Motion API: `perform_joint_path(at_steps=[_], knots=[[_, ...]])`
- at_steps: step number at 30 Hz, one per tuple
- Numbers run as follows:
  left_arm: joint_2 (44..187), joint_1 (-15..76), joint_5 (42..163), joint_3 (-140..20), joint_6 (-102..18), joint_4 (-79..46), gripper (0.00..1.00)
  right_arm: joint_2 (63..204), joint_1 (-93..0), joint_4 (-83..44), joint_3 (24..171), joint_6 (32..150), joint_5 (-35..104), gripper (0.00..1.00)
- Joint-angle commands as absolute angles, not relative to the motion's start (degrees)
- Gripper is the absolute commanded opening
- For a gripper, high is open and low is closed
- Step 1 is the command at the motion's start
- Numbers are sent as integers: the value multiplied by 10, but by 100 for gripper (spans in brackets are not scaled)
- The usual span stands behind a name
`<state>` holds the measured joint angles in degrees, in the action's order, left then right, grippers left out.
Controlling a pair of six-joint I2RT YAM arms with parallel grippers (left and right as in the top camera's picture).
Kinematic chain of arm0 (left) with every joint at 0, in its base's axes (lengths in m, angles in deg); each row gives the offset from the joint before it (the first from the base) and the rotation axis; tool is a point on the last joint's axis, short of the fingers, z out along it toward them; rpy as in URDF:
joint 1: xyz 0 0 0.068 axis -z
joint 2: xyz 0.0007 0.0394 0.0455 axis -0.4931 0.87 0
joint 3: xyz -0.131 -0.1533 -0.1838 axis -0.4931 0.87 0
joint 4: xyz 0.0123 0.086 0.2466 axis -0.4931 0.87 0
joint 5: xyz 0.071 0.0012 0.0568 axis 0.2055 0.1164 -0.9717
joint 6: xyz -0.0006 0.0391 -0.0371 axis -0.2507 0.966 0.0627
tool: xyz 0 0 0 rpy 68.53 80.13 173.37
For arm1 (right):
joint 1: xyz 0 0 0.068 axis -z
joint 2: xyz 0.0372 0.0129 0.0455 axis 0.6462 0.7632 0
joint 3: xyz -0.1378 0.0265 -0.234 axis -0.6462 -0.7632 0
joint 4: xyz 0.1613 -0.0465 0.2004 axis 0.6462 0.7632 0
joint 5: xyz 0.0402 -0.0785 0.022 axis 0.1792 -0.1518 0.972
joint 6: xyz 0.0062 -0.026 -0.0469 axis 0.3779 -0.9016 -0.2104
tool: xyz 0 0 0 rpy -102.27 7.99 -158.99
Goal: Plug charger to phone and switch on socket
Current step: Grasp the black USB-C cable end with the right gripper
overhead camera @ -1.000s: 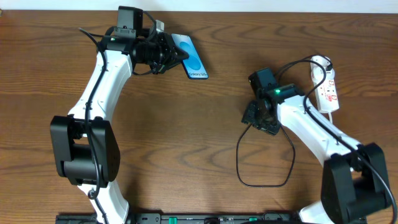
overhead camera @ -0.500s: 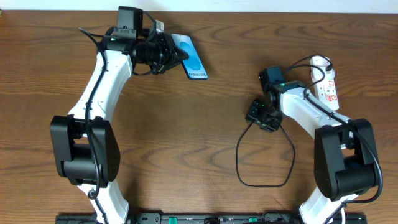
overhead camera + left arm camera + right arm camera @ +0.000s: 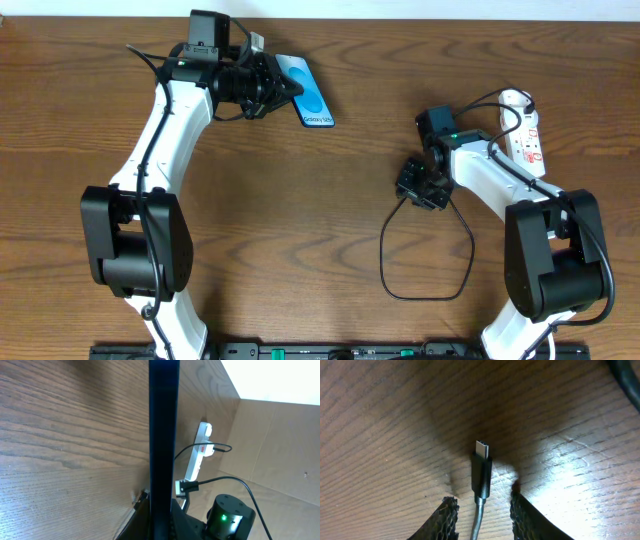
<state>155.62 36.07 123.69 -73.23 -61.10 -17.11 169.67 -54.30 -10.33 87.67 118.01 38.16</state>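
Observation:
The phone [image 3: 310, 92], light blue with teal shapes, is at the back of the table with my left gripper [image 3: 287, 89] shut on its left end. The left wrist view shows the phone [image 3: 164, 430] edge-on as a dark bar rising from between the jaws of the left gripper [image 3: 163, 522]. The charger [image 3: 425, 262], a thin black cable, loops on the wood and runs up towards the white socket [image 3: 526, 137] at the right. My right gripper [image 3: 418, 186] is lowered over the cable's end. Its connector tip [image 3: 481, 471] lies on the table between the open fingers [image 3: 448, 519], touching neither.
A cardboard wall [image 3: 280, 445] stands beyond the socket [image 3: 199, 455] in the left wrist view. The right arm's wrist [image 3: 229, 519] with its green light is at that view's lower right. The table's back edge [image 3: 420, 20] runs close behind the phone.
The right arm has turned and its wrist swung back toward the socket, the gripper coming down over the cable's end with its jaws narrowing. The left arm and phone have not moved.

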Motion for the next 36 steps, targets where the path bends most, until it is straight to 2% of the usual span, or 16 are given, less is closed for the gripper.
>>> perform_joint_path(at_steps=[1, 21, 27, 36], knots=[[1548, 360, 1244, -737, -601, -172, 7, 1717, -542, -107, 872, 1185, 372, 33], [1548, 360, 1244, -737, -601, -172, 7, 1717, -542, -122, 872, 1185, 370, 18], [1548, 360, 1244, -737, -601, -172, 7, 1717, -542, -121, 872, 1185, 370, 19], [1548, 360, 1244, -737, -601, -172, 7, 1717, -542, -122, 872, 1185, 370, 14]])
